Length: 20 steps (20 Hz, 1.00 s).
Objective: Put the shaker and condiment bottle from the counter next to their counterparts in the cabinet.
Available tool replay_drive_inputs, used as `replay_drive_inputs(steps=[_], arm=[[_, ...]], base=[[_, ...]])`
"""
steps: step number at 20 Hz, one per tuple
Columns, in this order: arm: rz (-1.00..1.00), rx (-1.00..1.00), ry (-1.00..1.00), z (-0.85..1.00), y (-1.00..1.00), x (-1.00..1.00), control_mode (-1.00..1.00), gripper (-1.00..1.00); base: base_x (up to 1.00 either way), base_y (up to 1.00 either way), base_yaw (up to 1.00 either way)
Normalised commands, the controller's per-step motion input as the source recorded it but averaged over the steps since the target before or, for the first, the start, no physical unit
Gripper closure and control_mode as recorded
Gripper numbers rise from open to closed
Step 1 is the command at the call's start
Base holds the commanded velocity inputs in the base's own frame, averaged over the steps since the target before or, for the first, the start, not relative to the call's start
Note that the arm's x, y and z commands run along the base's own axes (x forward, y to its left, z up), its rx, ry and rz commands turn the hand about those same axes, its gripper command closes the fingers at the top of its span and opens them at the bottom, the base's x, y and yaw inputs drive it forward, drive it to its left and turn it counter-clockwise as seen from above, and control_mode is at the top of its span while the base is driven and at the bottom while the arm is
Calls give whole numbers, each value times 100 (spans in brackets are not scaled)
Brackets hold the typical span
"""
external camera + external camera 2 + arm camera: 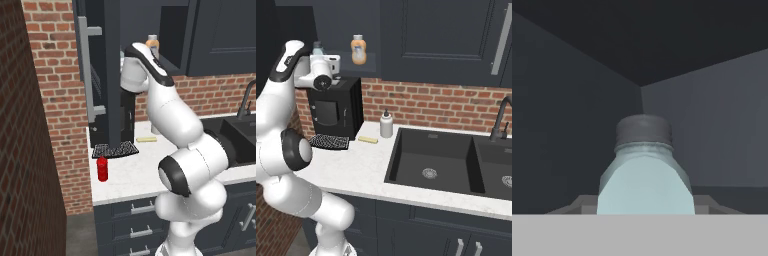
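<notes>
Shaker [644, 170] sits right in front of the hand camera, pale grey-blue body with a darker grey cap, inside the dark cabinet [421, 40]; in the right base view it shows as a small pale shape [317, 48] at the gripper [326, 62], up at the level of the cabinet shelf; the jaws appear to be closed on its lower body, though the fingertips themselves are hidden behind it, so the grip is a judgement. It looks small, rigid and light; the smooth rounded sides could slip under a loose pinch, so the broad middle of the body is the place to hold, not the narrower cap; set down upright it should stand steadily on its flat base, but a tilt on release could tip it. An orange bottle [358, 49] with a pale cap stands on the same shelf, near the shaker to its right in the right base view; the other shaker I cannot make out. Red bottle [102, 168] stands upright on the counter [145, 172], near its front left edge and well apart from the hand; it looks just as stiff and light, tall for its width, so a hold low on its body would keep it from toppling.
</notes>
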Motion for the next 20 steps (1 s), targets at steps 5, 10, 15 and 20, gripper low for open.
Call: replay_drive_inputs(steps=[5,10,15,20], arm=[[0,0,0,-4,0,13,-100,100],[0,0,0,-1,0,6,-100,100],[0,0,0,0,0,6,-100,100],[0,0,0,0,0,11,-100,100]], base=[[0,0,0],[0,0,0],[0,0,0],[0,0,0]])
